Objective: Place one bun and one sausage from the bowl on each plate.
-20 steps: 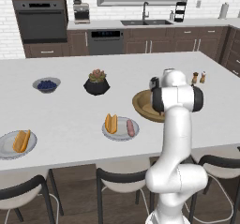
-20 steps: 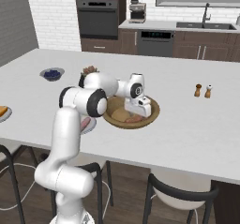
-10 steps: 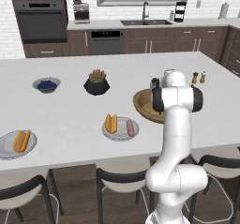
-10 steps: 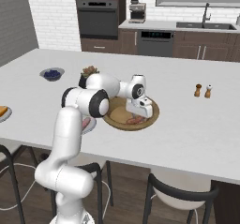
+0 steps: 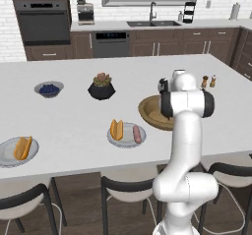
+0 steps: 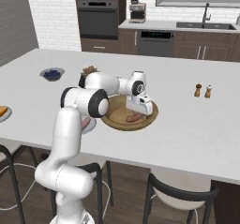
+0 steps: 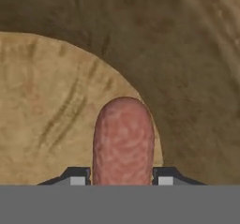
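Observation:
In the hand view a pinkish sausage [image 7: 123,141] lies on the floor of the golden-brown bowl [image 7: 42,101], and my gripper [image 7: 121,177] is shut on it, one fingertip pressed against each side. From the right base view, the gripper [image 6: 140,110] reaches down into the bowl [image 6: 112,121] over that sausage [image 6: 136,118]. The arm hides part of the bowl [image 5: 147,112] in the left base view. The middle plate [image 5: 127,139] holds a bun [image 5: 116,129] and a sausage [image 5: 137,133]. On the far-left plate [image 5: 6,155] there is one bun [image 5: 22,147].
A small grey bowl of blue berries [image 5: 48,88] and a black plant pot [image 5: 102,86] stand at the back left of the island. Salt and pepper shakers [image 5: 208,81] are to the right of the bowl. Stools [image 5: 125,187] line the front edge.
The hand has sunk a little deeper into the bowl over the sausage, then risen a little. Plates and buns have not moved.

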